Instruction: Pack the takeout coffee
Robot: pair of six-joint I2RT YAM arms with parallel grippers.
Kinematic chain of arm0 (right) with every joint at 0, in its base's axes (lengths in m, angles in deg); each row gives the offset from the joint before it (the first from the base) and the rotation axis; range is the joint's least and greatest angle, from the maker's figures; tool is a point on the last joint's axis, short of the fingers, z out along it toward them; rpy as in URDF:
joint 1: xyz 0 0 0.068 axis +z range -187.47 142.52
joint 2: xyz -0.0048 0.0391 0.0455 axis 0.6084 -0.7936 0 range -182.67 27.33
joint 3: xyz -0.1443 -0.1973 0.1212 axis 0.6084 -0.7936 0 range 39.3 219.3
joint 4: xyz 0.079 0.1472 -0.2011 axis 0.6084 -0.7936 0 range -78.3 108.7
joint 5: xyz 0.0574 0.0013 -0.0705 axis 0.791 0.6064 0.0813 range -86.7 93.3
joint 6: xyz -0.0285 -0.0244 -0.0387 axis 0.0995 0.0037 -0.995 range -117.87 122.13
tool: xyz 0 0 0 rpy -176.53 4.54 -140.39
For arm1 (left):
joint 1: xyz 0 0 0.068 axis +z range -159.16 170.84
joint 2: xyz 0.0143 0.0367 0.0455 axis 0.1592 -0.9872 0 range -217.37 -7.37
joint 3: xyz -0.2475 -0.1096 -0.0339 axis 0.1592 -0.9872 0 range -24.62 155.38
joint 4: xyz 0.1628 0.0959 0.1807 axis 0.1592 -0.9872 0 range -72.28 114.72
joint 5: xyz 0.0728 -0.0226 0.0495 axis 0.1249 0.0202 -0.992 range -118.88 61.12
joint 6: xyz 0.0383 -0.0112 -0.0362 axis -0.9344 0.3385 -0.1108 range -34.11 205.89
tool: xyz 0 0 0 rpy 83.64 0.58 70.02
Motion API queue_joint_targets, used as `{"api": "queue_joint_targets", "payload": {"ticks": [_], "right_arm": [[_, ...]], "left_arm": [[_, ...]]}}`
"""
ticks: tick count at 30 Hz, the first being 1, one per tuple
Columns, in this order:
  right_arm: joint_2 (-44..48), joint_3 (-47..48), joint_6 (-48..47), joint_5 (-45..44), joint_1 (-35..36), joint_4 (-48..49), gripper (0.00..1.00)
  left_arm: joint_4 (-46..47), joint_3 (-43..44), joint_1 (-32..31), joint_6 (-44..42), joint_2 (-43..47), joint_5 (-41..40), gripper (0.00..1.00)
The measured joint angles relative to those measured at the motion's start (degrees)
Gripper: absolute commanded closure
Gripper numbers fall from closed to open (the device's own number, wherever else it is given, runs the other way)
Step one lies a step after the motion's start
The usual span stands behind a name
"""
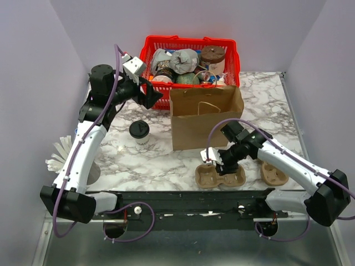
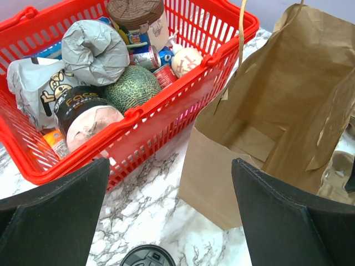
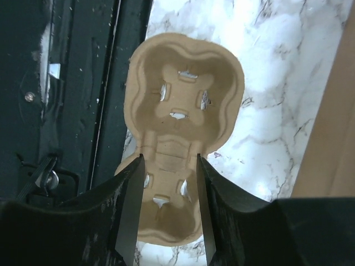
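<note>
On the marble worktop (image 1: 155,160), the takeout coffee (image 1: 139,132) is seen from above standing upright, left of the brown paper bag (image 1: 205,119) and in front of the red basket (image 1: 188,39). Only the edge of its black lid is caught by the left wrist view, where the left gripper (image 2: 169,163) is shown wide open and empty. The right wrist view shows the right gripper (image 3: 170,158) half closed astride the waist of a pulp cup carrier (image 3: 186,94). The carrier is not yet pinched.
</note>
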Motion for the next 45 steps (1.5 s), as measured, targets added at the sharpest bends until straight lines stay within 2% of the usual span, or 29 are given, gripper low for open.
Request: {"api": "queue_joint_targets", "payload": {"ticks": [12,27,30,34,41,45], "right_arm": [[-1.5,-9.1,3.5,-7.8,4.1,10.0,0.50],[-2.0,-12.0,5.9,-12.2,6.9,15.0,0.50],[-1.5,-12.3,6.0,-12.5,6.9,14.9,0.54],[-1.0,-12.6,6.6,-12.9,7.0,14.8,0.71],[0.1,-11.8,7.8,-14.0,7.1,11.9,0.73],[3.5,-6.6,7.4,-15.2,7.1,6.4,0.73]], "left_arm": [[0.1,-1.6,1.7,0.3,1.2,-0.5,0.02],[0.5,-2.4,1.8,1.8,1.2,-0.4,0.02],[0.6,-2.5,1.9,2.1,1.2,-0.4,0.02],[1.0,-2.8,1.9,2.3,1.2,-0.4,0.02],[1.0,-3.0,2.2,2.4,1.2,-0.4,0.02],[1.4,-3.0,2.2,2.4,1.0,-0.3,0.02]]}}
